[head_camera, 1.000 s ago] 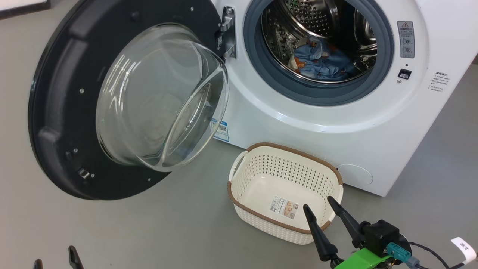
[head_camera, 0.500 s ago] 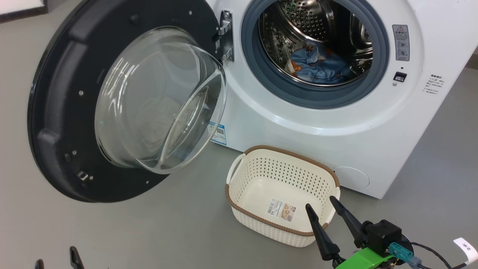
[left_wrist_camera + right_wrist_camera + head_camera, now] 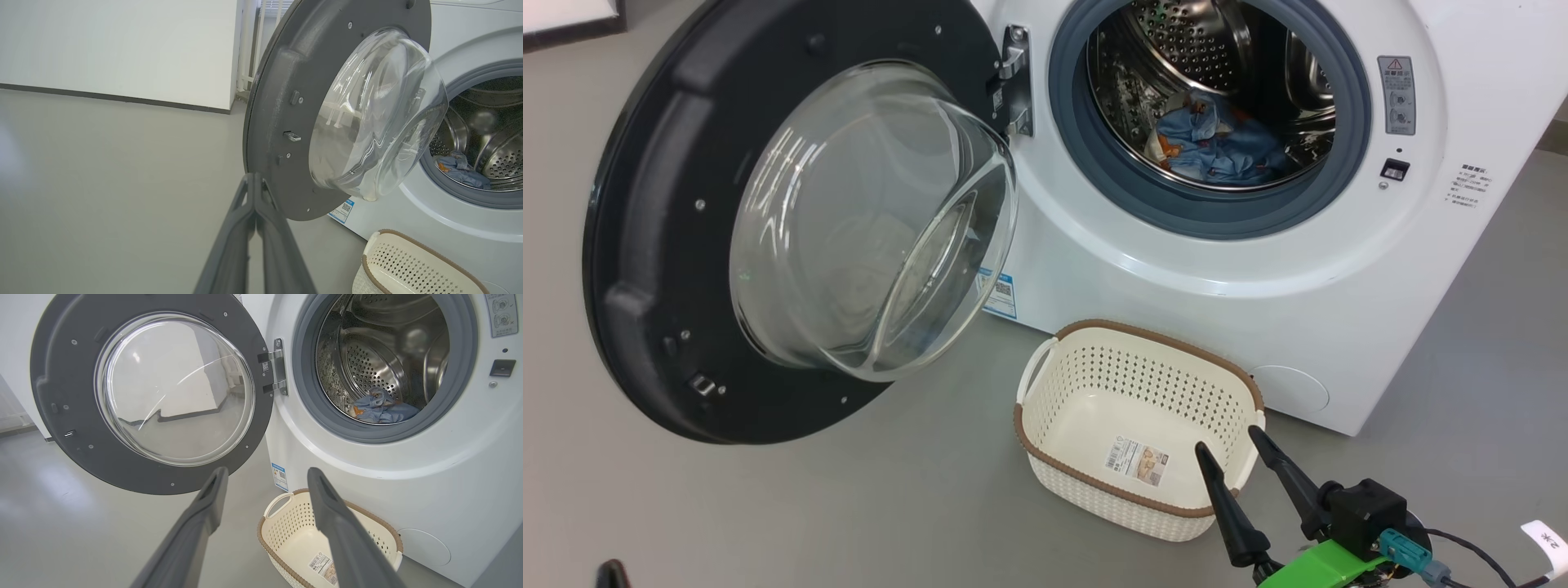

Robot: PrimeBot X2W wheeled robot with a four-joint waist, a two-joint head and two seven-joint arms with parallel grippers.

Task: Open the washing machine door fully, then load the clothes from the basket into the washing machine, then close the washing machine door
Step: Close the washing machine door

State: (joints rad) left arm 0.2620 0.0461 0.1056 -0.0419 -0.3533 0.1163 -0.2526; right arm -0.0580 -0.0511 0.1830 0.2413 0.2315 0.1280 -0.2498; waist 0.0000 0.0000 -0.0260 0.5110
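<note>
Clothes [image 3: 1217, 151] lie in the drum [image 3: 1258, 49] well beyond the spread, empty right fingers [image 3: 1223, 502], basket [image 3: 1094, 384] bare just below their tips, washing machine door [image 3: 686, 229] wide open just past the clenched, empty left fingers [image 3: 239, 228]: likely only closing remains.

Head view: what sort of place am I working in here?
Probably a laundry spot in a lab or utility room: a white front-loading washing machine with its door open, an empty laundry basket before it, and a plain grey floor.
</note>
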